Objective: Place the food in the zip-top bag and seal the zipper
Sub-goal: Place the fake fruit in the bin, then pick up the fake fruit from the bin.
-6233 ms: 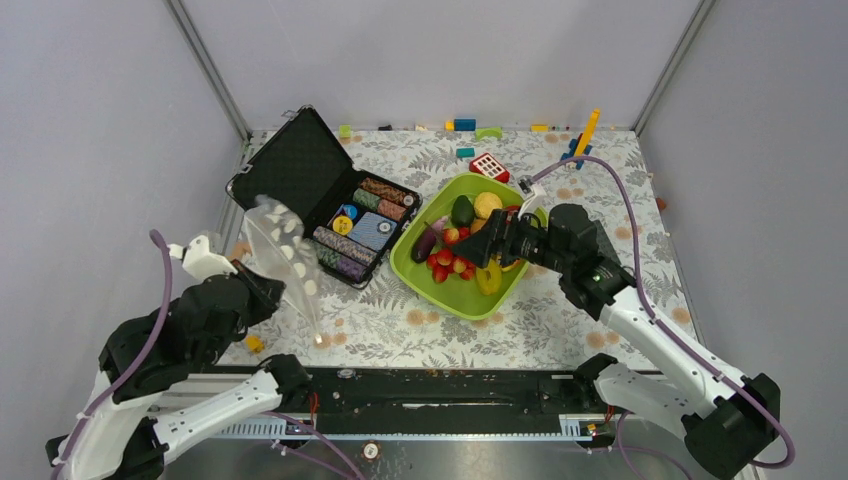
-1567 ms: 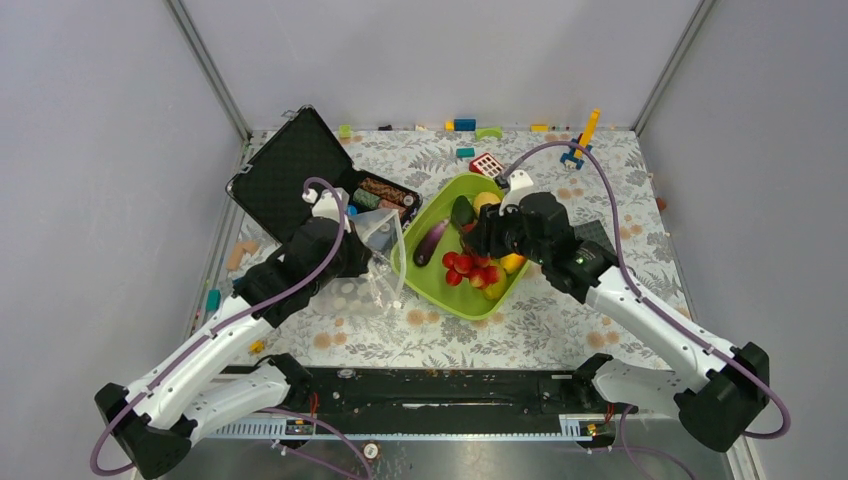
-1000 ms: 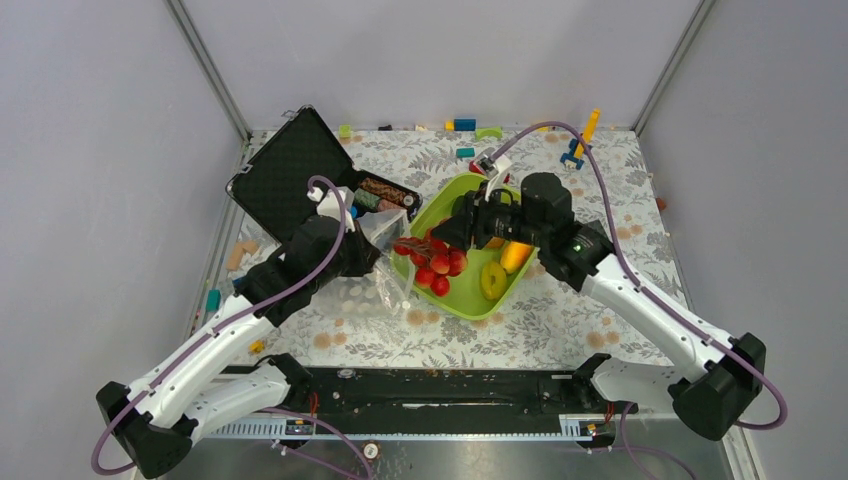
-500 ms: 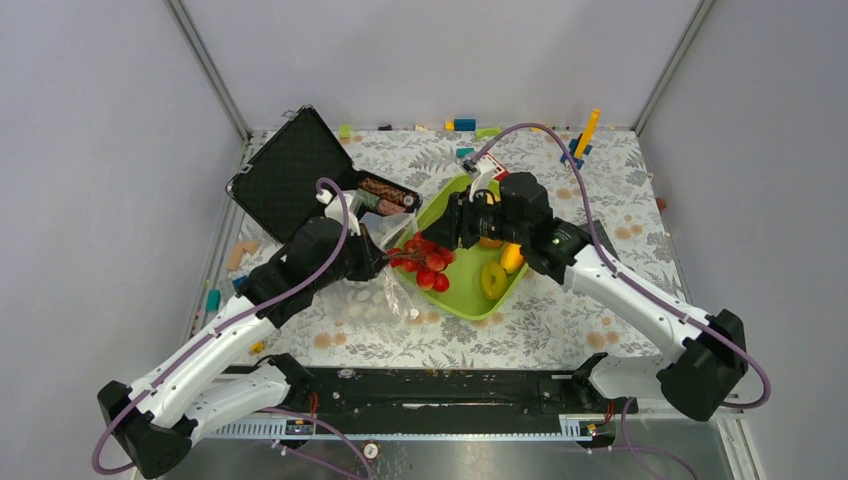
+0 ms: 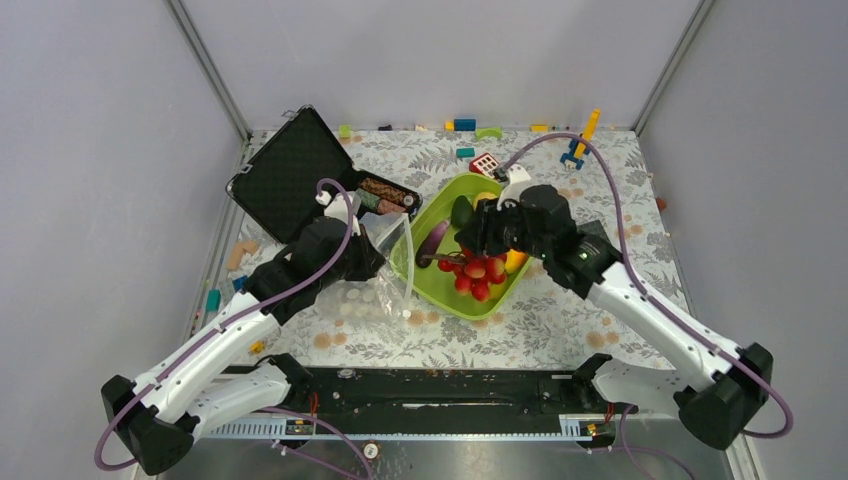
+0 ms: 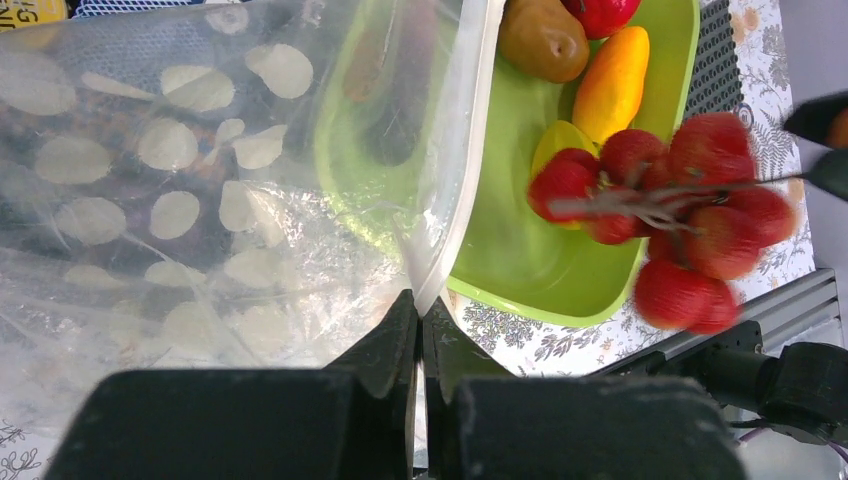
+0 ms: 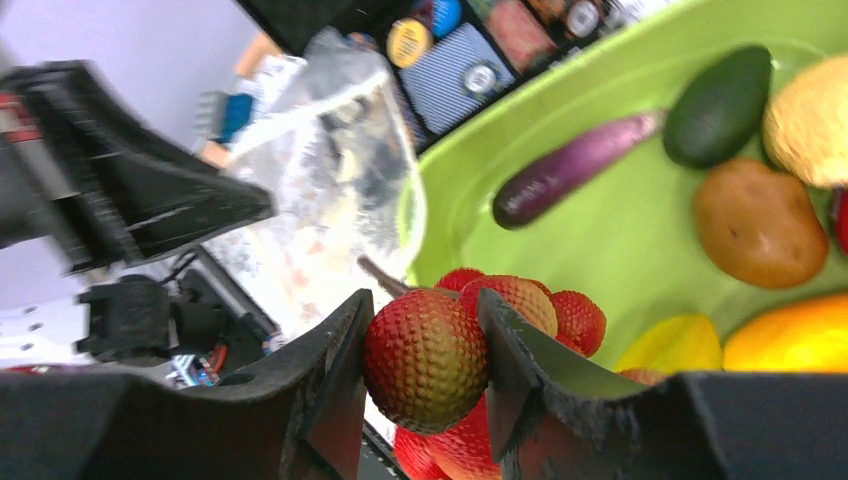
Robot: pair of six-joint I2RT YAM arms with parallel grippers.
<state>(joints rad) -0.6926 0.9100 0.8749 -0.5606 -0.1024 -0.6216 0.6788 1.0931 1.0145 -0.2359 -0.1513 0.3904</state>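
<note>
My left gripper (image 6: 420, 312) is shut on the clear zip-top bag (image 6: 200, 180), pinching the middle of its whitish zipper (image 6: 462, 150) edge. The bag (image 5: 385, 275) hangs with white dots at the left rim of the lime-green tray (image 5: 440, 292). My right gripper (image 7: 423, 306) is shut on a bunch of red lychees (image 7: 425, 360), holding it (image 5: 478, 275) above the tray's middle. In the tray (image 7: 620, 225) lie a purple eggplant (image 7: 575, 170), a dark avocado (image 7: 718, 105), a brown potato (image 7: 758, 222), an orange mango (image 7: 790, 338) and a yellowish ball (image 7: 812, 118).
An open black case (image 5: 295, 175) with striped poker chips (image 5: 385, 192) stands behind the bag at the left. Small toy blocks (image 5: 487, 165) lie along the back of the patterned table. Orange bits (image 5: 240, 255) lie by the left wall.
The right gripper, which had carried the lychee bunch left to the bag's mouth, has swung back right over the tray with the bunch in it. The left gripper keeps the bag in place.
</note>
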